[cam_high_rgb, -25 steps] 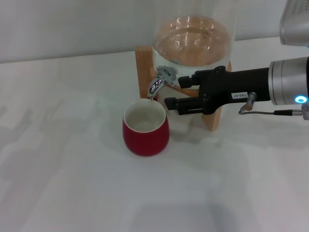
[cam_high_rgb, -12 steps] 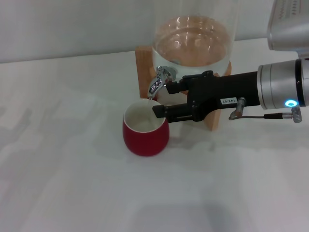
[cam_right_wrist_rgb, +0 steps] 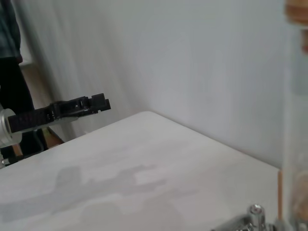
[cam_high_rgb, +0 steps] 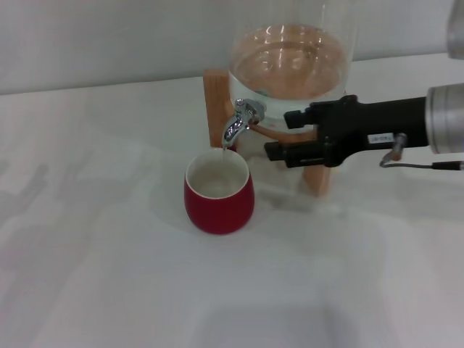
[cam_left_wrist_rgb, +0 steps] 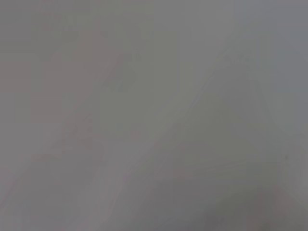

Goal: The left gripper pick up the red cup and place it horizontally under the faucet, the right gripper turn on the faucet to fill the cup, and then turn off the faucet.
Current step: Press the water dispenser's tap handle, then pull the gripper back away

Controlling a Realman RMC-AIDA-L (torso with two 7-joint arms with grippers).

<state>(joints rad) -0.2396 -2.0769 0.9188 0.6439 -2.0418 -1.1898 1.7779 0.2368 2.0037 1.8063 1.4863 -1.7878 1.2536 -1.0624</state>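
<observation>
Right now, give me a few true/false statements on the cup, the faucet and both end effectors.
1. The cup stands upright under the faucet spout. True.
2. The right end effector is clamped on the faucet lever. False: it sits open beside the faucet, not touching it.
3. The left end effector holds the cup. False: it is far from the cup, seen only in the right wrist view, and nothing touches the cup.
4. The dispenser on the wooden stand has liquid in it. True.
</observation>
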